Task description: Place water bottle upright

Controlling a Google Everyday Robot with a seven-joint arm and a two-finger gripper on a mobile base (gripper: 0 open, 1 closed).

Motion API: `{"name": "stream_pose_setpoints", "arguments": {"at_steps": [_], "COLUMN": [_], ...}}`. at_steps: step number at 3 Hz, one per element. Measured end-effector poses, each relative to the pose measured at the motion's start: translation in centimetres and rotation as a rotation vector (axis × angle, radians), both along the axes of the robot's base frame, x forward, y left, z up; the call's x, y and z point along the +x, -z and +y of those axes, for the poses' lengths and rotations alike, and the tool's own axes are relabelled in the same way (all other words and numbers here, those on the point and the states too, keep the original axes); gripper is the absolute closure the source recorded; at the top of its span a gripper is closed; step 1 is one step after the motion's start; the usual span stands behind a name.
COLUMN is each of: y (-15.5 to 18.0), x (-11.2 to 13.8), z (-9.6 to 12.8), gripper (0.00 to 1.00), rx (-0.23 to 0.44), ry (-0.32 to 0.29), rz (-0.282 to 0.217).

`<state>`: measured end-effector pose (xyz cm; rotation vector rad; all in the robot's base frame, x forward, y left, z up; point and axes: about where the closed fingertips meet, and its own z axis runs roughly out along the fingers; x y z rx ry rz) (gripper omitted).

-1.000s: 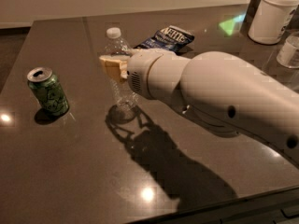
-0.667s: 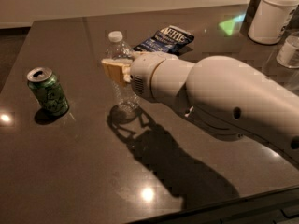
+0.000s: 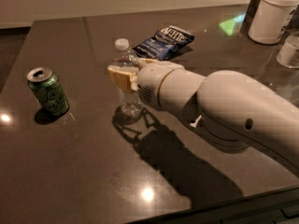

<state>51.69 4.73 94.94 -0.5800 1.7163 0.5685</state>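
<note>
The water bottle (image 3: 129, 99) is a small clear plastic bottle with a white cap. It stands upright on the dark table (image 3: 84, 171), its base touching or just above the surface. My gripper (image 3: 130, 71) comes in from the right and is opening around the bottle's middle. One tan finger pad (image 3: 119, 77) is in front of the bottle and the other is behind it. The white arm hides the table to the right of the bottle.
A green soda can (image 3: 48, 91) stands upright at the left. A dark blue chip bag (image 3: 164, 41) lies behind the bottle. A white canister (image 3: 272, 14) and a clear cup (image 3: 290, 50) stand at the far right. The table's front edge is at the lower right.
The bottle and gripper have moved together slightly toward the camera and to the right. The can and chip bag have stayed put.
</note>
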Motion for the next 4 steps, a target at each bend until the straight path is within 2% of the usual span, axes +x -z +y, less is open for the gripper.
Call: {"name": "stream_pose_setpoints", "arguments": {"at_steps": [1,3,4], "y": [0.31,-0.14,-0.33], "x": [-0.35,-0.71,-0.82], "z": [-0.35,0.19,0.42], "gripper": [0.59,0.12,0.0], "rx": [0.011,0.005,0.0], "ry": [0.002,-0.004,-0.006], "rz": [-0.024,-0.033,-0.037]}}
